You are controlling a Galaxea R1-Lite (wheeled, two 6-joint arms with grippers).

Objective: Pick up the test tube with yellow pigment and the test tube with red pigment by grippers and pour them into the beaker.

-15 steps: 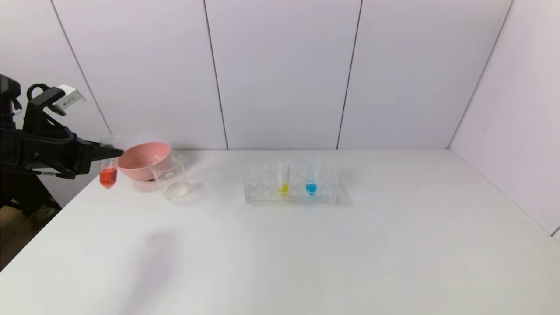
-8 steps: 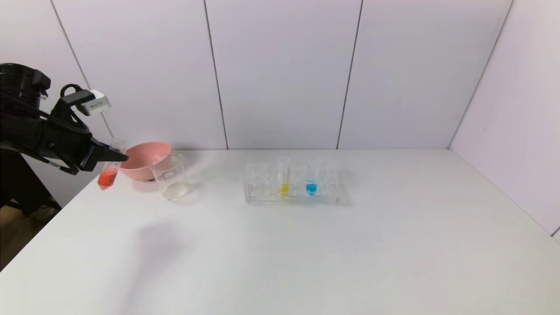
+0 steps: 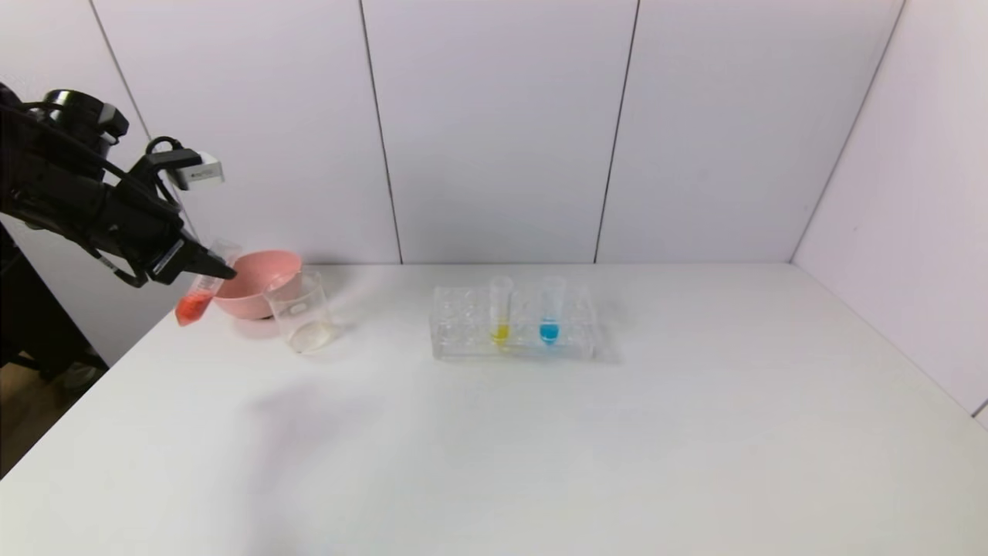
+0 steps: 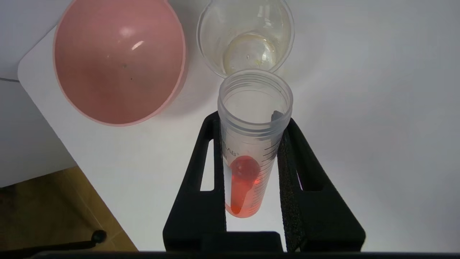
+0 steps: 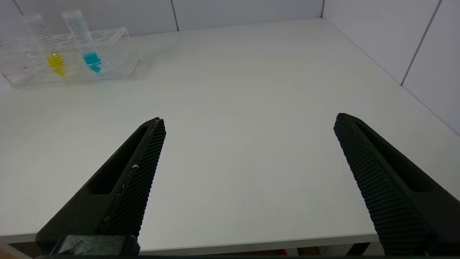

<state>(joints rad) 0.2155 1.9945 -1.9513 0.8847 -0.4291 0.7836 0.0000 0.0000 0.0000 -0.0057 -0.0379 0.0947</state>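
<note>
My left gripper (image 3: pixel 220 270) is shut on the test tube with red pigment (image 3: pixel 197 297), held tilted above the table's far left, beside the pink bowl. In the left wrist view the gripper (image 4: pixel 251 124) clamps the tube (image 4: pixel 249 158) with its open mouth pointing toward the beaker (image 4: pixel 246 36). The beaker (image 3: pixel 299 311) stands right of the bowl with a little pale liquid in it. The test tube with yellow pigment (image 3: pixel 500 313) stands in the clear rack (image 3: pixel 463 340); it also shows in the right wrist view (image 5: pixel 48 46). My right gripper (image 5: pixel 248 122) is open and empty over the table's near edge.
A pink bowl (image 3: pixel 258 282) sits at the far left corner, touching distance from the beaker. A blue-liquid tube (image 3: pixel 549 313) stands in the rack right of the yellow one. White wall panels close the back and right side.
My left gripper has tilted, moving right toward the bowl and beaker. The red tube went from upright to slanted, its mouth leaning toward the beaker.
</note>
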